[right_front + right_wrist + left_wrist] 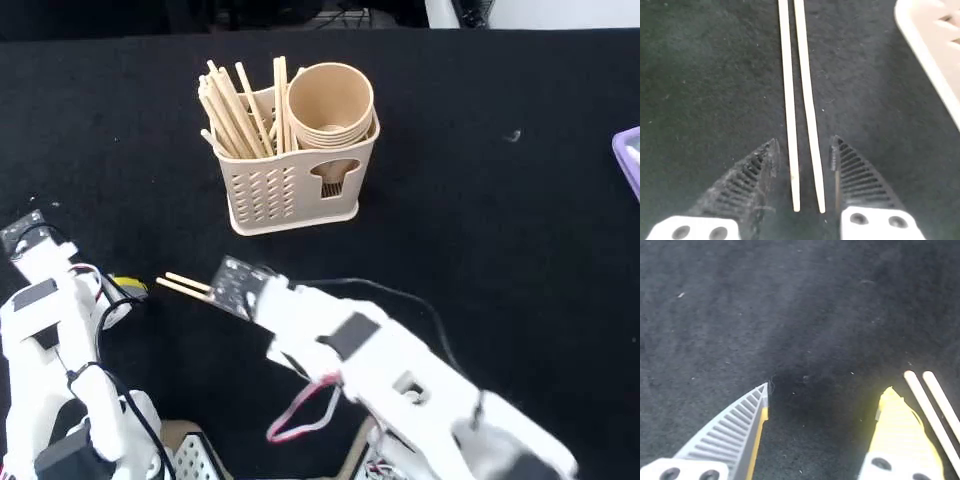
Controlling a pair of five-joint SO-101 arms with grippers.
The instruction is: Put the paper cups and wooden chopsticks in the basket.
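A black cloth worktop (500,250) carries a beige slotted plastic basket (290,195) at upper centre of the high view. The basket is already packed with a stack of tan paper cups (330,100) and a bundle of pale wooden chopsticks (235,110). A purple object (628,158) clips the right edge. A loose pair of wooden chopsticks (185,286) lies flat at lower left, side by side. The right gripper (804,144) straddles them, jaws spread with a gap either side. The left gripper (826,389), jaws also spread, sits just beside the pair's tips.
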